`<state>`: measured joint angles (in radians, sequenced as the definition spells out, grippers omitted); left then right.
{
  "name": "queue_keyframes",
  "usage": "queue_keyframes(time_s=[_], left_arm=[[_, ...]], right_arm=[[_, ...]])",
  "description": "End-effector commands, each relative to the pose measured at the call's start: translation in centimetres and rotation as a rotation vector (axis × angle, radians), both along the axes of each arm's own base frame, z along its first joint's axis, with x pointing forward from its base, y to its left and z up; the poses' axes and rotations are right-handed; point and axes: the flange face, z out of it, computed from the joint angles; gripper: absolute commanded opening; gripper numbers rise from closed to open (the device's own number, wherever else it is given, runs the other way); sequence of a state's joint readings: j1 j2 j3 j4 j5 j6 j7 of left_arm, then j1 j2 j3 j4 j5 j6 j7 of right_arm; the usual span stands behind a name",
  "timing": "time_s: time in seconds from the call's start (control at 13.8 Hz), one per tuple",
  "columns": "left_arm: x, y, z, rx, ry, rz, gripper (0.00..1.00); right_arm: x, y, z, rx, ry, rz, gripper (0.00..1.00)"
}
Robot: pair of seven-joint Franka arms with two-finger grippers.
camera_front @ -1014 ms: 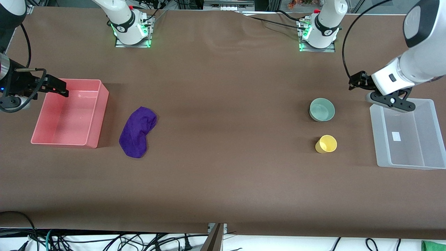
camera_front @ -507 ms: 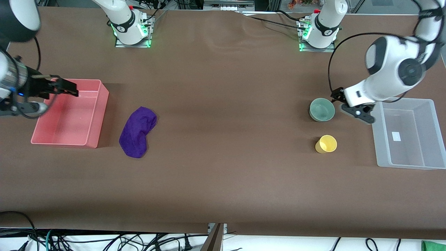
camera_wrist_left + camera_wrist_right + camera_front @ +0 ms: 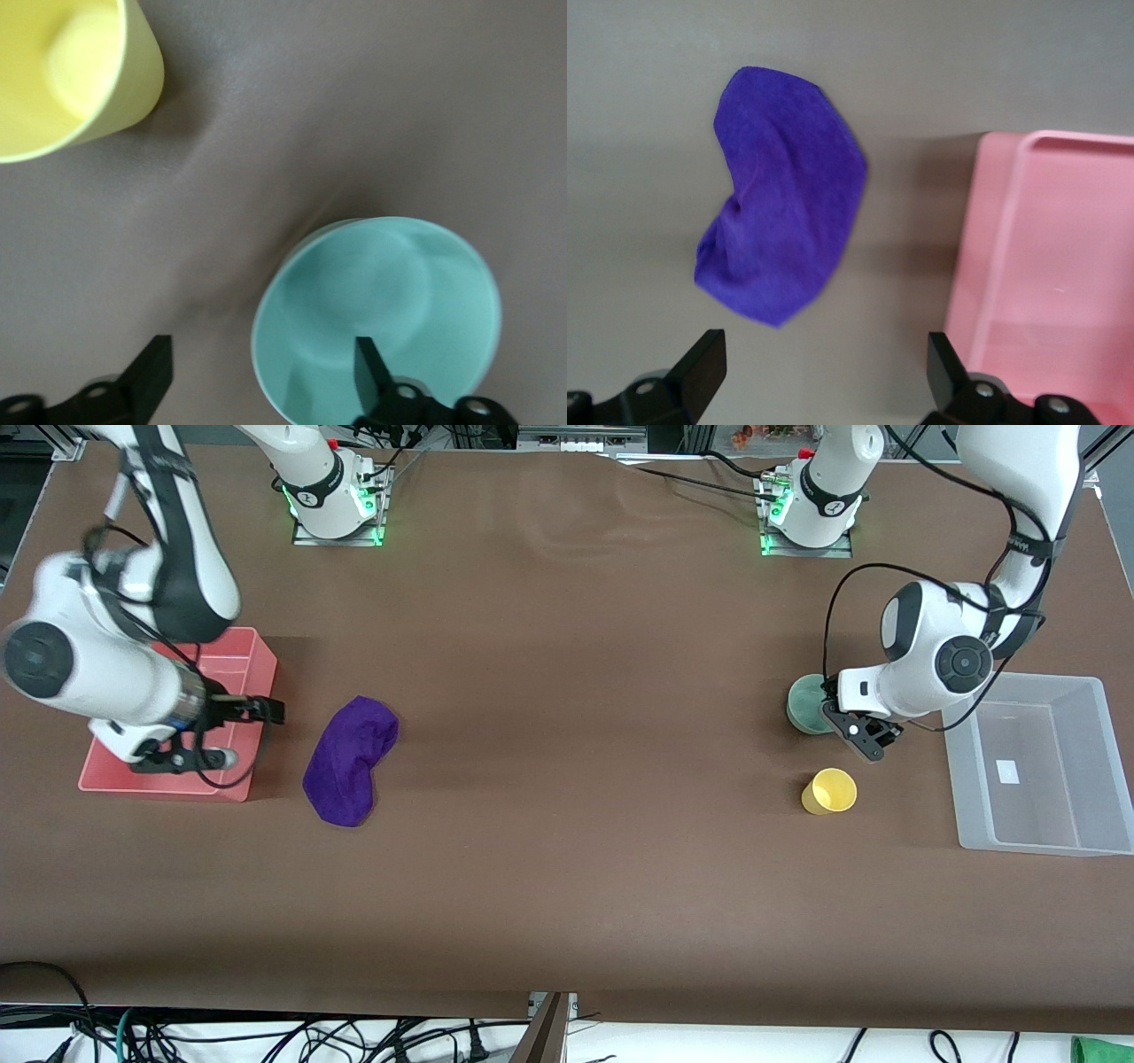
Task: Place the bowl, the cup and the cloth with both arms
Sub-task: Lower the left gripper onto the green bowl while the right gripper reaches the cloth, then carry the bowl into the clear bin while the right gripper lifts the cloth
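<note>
toward the left arm's end of the table, the left gripper [image 3: 852, 731] hangs low over the bowl [image 3: 805, 703], its fingers [image 3: 372, 372] spread apart with one tip over the bowl's inside and the other out over bare table [image 3: 567, 850], so the rim sits between them but is not yet pinched. this looks like the reach-to-grasp step for the bowl; the next move calls for a short drop and a close on the rim wall, then a carry to the clear bin [image 3: 1092, 766] close by. the bowl is round, pale teal and glossy, so a thin-rim pinch could slip if it lands off centre. the cup [image 3: 830, 791], plain yellow plastic with no handle, stands nearer the front camera than the bowl, apart from it. at the right arm's end, the right gripper [image 3: 237, 732] is over the edge of the pink bin [image 3: 237, 655], fingers also apart and holding nothing. the cloth [image 3: 348, 759], a soft, lumpy oblong of deep purple, lies flat just beside that bin, untouched; a soft heap like that wants a pinch down into a fold.
</note>
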<state>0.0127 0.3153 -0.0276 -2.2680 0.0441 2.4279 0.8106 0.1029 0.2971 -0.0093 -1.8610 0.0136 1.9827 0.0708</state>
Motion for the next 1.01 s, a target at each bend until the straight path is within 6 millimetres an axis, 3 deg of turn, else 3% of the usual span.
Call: queue_keyframes(time_s=[0.0,0.07,0.14,0.22,0.51,0.72,0.8,0.87,0.94], left_arm=[[-0.4,1.9,-2.5,-0.012,0.010,-0.062,0.46],[-0.7,1.6,-3.4,-0.018,0.031,-0.072,0.21],[-0.8,1.1,-3.6,-0.020,0.034,-0.082,0.06],[-0.7,0.8,-3.4,-0.022,0.034,-0.088,0.00],[-0.3,1.2,-2.5,-0.022,0.034,-0.078,0.00],[2.7,2.5,3.2,-0.013,0.143,-0.053,0.00],[3.7,3.0,5.4,-0.014,0.195,-0.047,0.00],[4.8,4.2,7.7,-0.017,0.230,-0.058,0.00],[5.7,6.5,9.4,-0.030,0.257,-0.075,0.00]], right_arm=[[-0.9,2.9,-4.5,-0.003,-0.041,-0.055,1.00],[-1.8,3.9,-6.2,0.008,-0.071,-0.040,1.00],[-2.4,4.0,-7.9,0.012,-0.090,-0.035,1.00],[-2.6,4.2,-9.2,0.016,-0.095,-0.034,1.00],[-2.8,5.4,-12.9,0.022,-0.094,-0.019,1.00],[-2.9,6.3,-15.2,0.028,-0.105,-0.007,1.00],[-2.8,6.4,-15.3,0.029,-0.106,-0.006,0.84],[-2.8,6.4,-15.2,0.028,-0.103,-0.004,0.40],[-2.8,6.4,-15.2,0.029,-0.102,-0.005,0.07]])
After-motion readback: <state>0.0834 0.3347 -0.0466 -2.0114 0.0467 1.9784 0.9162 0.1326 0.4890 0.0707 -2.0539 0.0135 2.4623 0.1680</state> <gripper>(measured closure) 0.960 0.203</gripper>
